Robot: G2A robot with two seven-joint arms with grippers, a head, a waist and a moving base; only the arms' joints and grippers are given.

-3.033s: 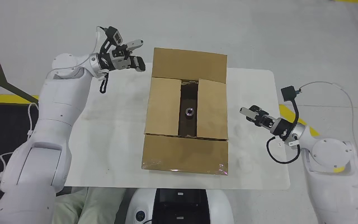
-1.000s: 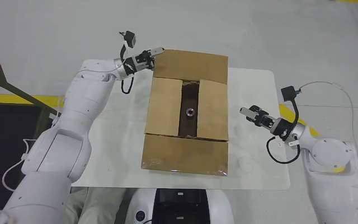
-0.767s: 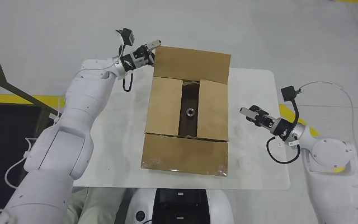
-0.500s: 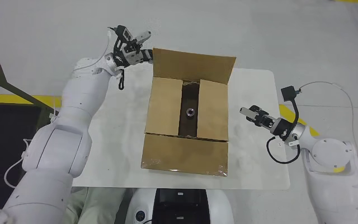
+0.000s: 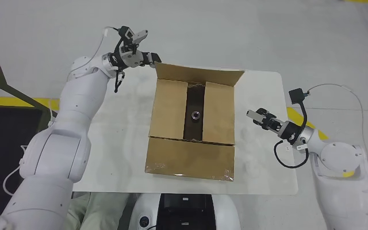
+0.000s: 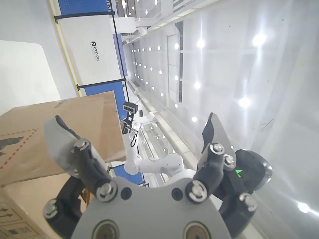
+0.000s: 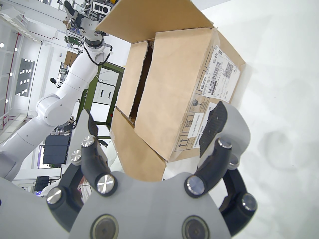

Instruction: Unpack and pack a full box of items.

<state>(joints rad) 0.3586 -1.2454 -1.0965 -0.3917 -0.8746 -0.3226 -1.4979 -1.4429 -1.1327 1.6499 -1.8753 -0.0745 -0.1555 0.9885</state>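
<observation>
Cardboard box, centre of frame, upper flap raised; left tool released, upper left; right tool released, right.

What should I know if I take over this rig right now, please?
Left claw: open, holding nothing, at the left corner of the cardboard box's far flap.
Right claw: open, empty, above the table to the right of the box, apart from it.
Box: mid-table. The far flap is tilted up and the near flap is folded outward. The side flaps lie over the top, with a small round item showing in the gap.
Done: side flaps closed.
Left: close end flaps.
</observation>
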